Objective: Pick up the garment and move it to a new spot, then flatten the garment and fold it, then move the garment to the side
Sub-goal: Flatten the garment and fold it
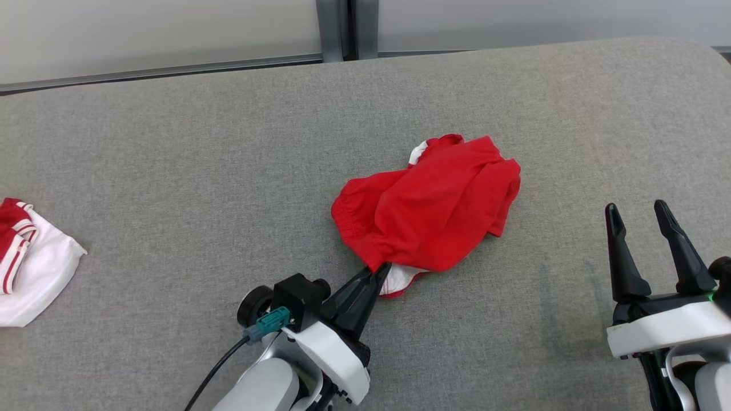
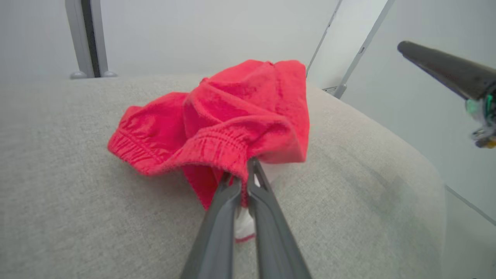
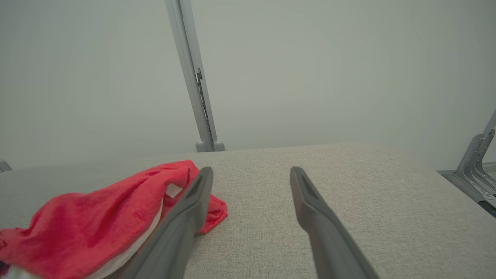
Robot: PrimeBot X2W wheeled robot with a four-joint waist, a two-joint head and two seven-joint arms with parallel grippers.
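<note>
The crumpled red cloth garment with white trim (image 1: 434, 200) is lying near the middle of the grey fabric surface (image 1: 171, 142), its long axis running near-left to far-right. The left gripper (image 1: 381, 267) is pinching its near edge, fingers closed on the cloth. The right gripper (image 1: 637, 208) is hovering with fingers spread, well apart to the right, so the left arm is best placed to lead the lift.

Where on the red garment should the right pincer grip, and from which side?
Probably the loose right edge of the garment: it lies as a thin flap facing the open right pincer, so come in low from the robot's right. The left pincer is shut on the near edge.
</note>
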